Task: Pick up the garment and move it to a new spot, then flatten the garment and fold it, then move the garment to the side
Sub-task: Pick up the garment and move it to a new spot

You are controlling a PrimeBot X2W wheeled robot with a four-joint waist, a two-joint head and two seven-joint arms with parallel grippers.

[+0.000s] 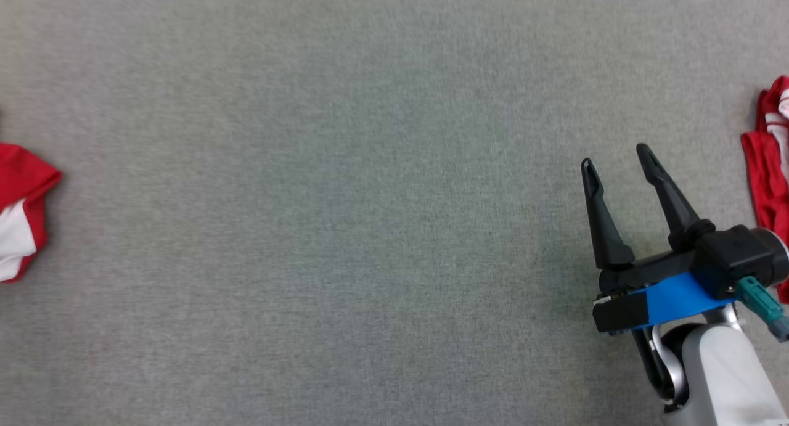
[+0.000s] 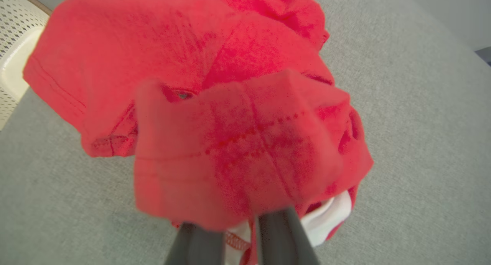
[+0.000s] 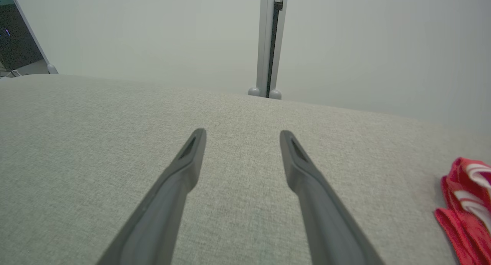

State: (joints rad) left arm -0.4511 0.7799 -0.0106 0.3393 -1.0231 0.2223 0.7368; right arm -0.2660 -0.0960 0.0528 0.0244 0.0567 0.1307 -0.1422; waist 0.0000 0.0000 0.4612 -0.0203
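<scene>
In the left wrist view a red garment [image 2: 215, 104] with white trim lies crumpled on the grey cloth surface. A fold of it is bunched over my left gripper [image 2: 241, 224], whose fingers stand close together with cloth pinched between them. Their tips are hidden under the fabric. The head view shows a red and white garment [image 1: 21, 210] at the left edge. My right gripper [image 1: 616, 155] hovers open over bare surface at the lower right, nothing between its fingers [image 3: 191, 157].
Another red and white garment [image 1: 767, 161] lies at the right edge, also in the right wrist view as a red heap [image 3: 466, 207]. A white perforated basket [image 2: 15, 35] stands beside the surface. A wall and a post [image 3: 268, 42] rise behind the far edge.
</scene>
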